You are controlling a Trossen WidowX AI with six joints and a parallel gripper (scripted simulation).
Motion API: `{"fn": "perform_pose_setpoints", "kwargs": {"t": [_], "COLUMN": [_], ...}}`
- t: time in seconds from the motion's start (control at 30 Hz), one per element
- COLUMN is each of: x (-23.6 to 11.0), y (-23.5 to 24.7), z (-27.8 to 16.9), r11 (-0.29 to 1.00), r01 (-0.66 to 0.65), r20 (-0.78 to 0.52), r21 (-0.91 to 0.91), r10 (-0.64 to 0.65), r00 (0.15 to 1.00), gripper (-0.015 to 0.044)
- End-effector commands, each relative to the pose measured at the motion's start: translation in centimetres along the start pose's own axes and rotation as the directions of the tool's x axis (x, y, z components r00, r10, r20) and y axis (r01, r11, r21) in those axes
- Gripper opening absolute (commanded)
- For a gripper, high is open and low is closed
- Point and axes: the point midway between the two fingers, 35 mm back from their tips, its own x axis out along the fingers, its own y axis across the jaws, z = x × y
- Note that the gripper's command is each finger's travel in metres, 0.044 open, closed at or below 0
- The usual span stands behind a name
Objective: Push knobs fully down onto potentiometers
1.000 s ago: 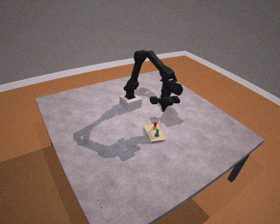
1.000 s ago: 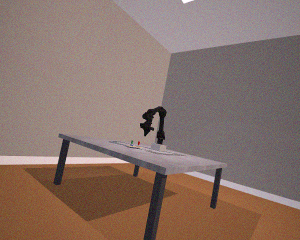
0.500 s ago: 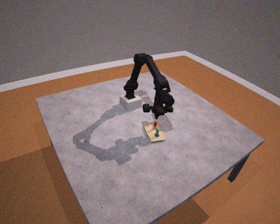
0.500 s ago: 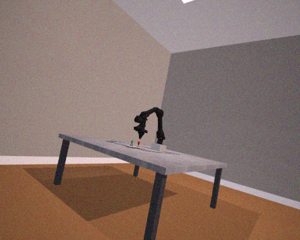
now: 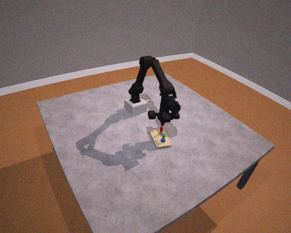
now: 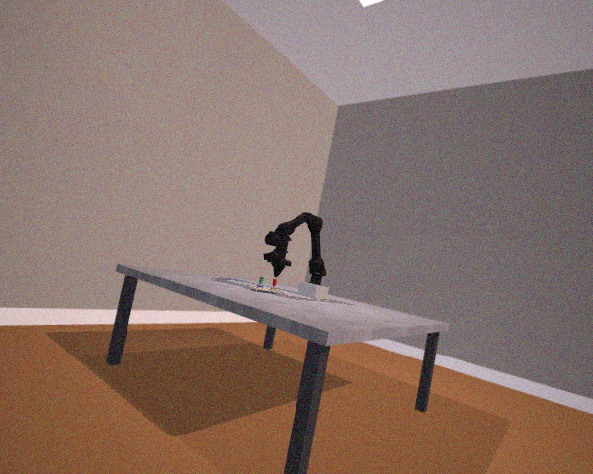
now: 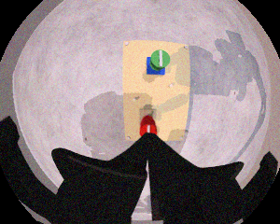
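A small tan circuit board [image 5: 156, 139] [image 7: 135, 81] lies on the grey table [image 5: 115, 162]. A red knob [image 5: 161, 128] [image 6: 274, 281] [image 7: 147, 126] stands on its shaft at the board's end nearer the arm base. A green knob [image 5: 163, 136] [image 6: 261, 280] [image 7: 159, 59] stands over a blue potentiometer [image 5: 163, 141] [image 7: 151, 69] at the other end. My gripper [image 5: 162, 124] [image 6: 277, 276] [image 7: 149, 137] is shut and empty. It points straight down, its fingertips right above the top of the red knob; I cannot tell whether they touch it.
The arm's white base block [image 5: 135, 106] [image 6: 313, 289] stands on the table behind the board. The table's front and right edges are far from the board.
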Motion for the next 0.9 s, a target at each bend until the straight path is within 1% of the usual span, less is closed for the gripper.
{"fn": "perform_pose_setpoints", "kwargs": {"t": [0.0,0.87], "x": [0.62,0.97], "y": [0.01,0.01], "z": [-0.04,-0.04], "r11": [1.0,1.0], "r01": [-0.001,-0.001], "r20": [-0.004,-0.004], "r21": [-0.006,-0.006], "r10": [0.001,0.001], "r00": [1.0,1.0], "gripper": [0.0,0.0]}}
